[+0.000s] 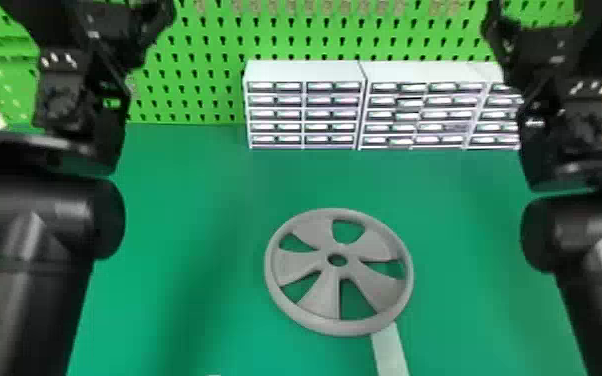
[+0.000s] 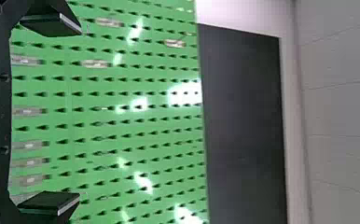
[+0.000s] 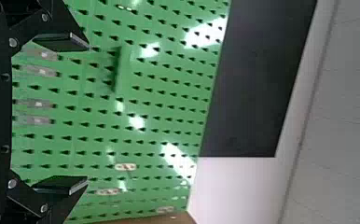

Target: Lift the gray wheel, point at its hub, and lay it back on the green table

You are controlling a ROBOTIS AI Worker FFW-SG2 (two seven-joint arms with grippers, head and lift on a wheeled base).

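Observation:
The gray wheel point(image 1: 317, 298) lies flat on the green table point(image 1: 180, 200), its round hub hole facing up and green showing between the spokes. My left gripper point(image 1: 152, 25) is raised at the upper left of the head view, well away from the wheel. On the opposite side, my right gripper point(image 1: 500, 30) is held up at the same height, also apart from it. In the left wrist view the left gripper point(image 2: 80, 114) has its fingers wide apart with only pegboard behind. The right gripper point(image 3: 88, 114) in the right wrist view likewise stands open and holds nothing.
White drawer cabinets point(image 1: 305, 72) stand along the table's back edge, against a green pegboard point(image 1: 185, 95). A pale strip point(image 1: 390, 350) runs from under the wheel's near rim toward the front. Both forearms flank the table at the sides.

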